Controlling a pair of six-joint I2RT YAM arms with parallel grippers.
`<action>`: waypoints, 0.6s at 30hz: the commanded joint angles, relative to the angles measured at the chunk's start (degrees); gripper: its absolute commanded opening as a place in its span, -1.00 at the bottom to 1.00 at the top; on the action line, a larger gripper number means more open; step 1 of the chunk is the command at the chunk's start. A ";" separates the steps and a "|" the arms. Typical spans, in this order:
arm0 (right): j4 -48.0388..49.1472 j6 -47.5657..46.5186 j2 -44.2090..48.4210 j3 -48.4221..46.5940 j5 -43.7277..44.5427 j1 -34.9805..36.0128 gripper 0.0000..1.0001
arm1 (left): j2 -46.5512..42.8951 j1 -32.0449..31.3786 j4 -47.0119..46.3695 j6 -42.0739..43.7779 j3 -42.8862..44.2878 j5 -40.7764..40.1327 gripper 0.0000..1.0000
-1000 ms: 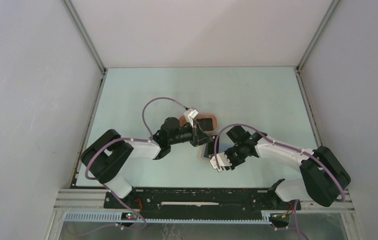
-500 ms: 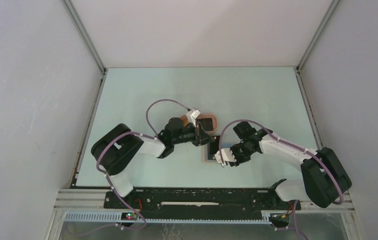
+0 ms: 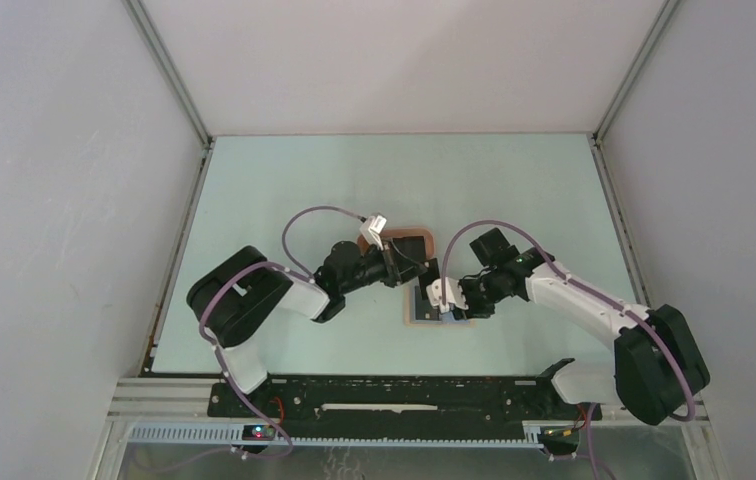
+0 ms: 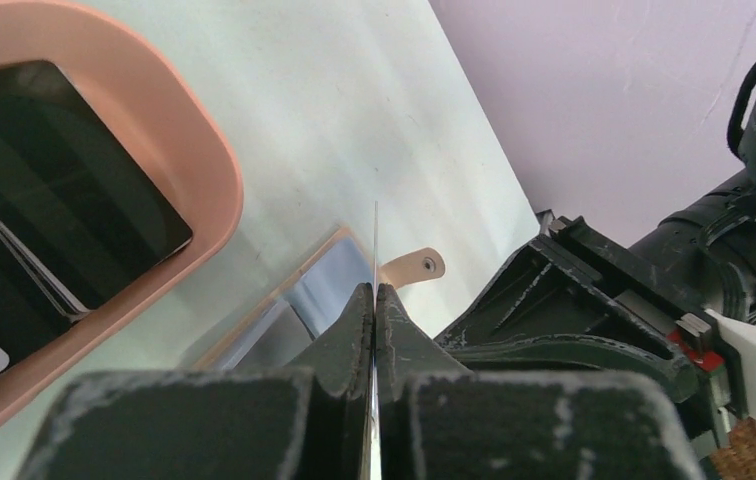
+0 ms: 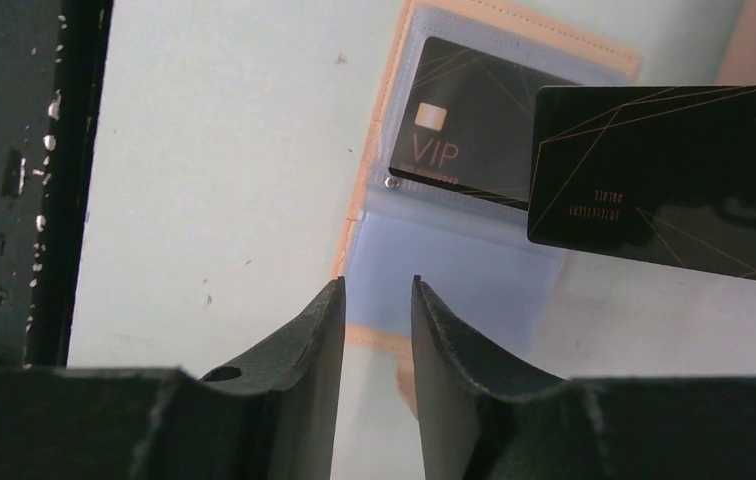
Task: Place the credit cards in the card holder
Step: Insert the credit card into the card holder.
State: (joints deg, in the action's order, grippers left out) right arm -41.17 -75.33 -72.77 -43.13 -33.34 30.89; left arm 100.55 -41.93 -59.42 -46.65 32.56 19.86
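Black credit card (image 5: pixel 669 205), right end off-frame

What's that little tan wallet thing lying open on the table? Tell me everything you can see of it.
The small tan, leather-looking folding card holder lies open and flat on the pale green table, beside a salmon-pink tray. Inside are clear plastic sleeves: one holds a black card marked VIP, and the next looks empty. A rounded snap tab sticks out from one edge. Another black card with gold lines hangs over one side; whether they touch is unclear.
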 commanded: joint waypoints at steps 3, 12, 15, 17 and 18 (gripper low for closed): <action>4.69 5.10 -3.11 -1.16 2.21 0.02 -0.27 | 1.18 -0.92 -6.27 -3.28 -2.29 -3.58 -1.00; 5.36 6.03 -3.44 -1.16 3.08 -0.58 -0.29 | -2.29 -5.50 -2.19 -1.64 -4.87 -13.27 -1.00; 4.97 5.71 -4.00 -1.04 3.05 -0.49 -0.31 | -3.15 -8.18 -2.31 -1.17 -5.87 -18.51 -1.00; 5.37 5.24 -4.25 -0.55 3.59 -0.40 -0.31 | -3.19 -9.49 -4.25 -1.24 -6.74 -20.54 -1.00; 5.43 5.00 -4.44 -0.40 3.98 -0.33 -0.31 | -3.06 -10.03 -5.28 -1.32 -7.03 -21.94 -1.00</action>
State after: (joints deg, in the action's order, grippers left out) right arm -36.91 -70.17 -76.44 -43.13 -30.09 30.46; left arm 99.72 -49.76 -60.64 -49.04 27.40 5.69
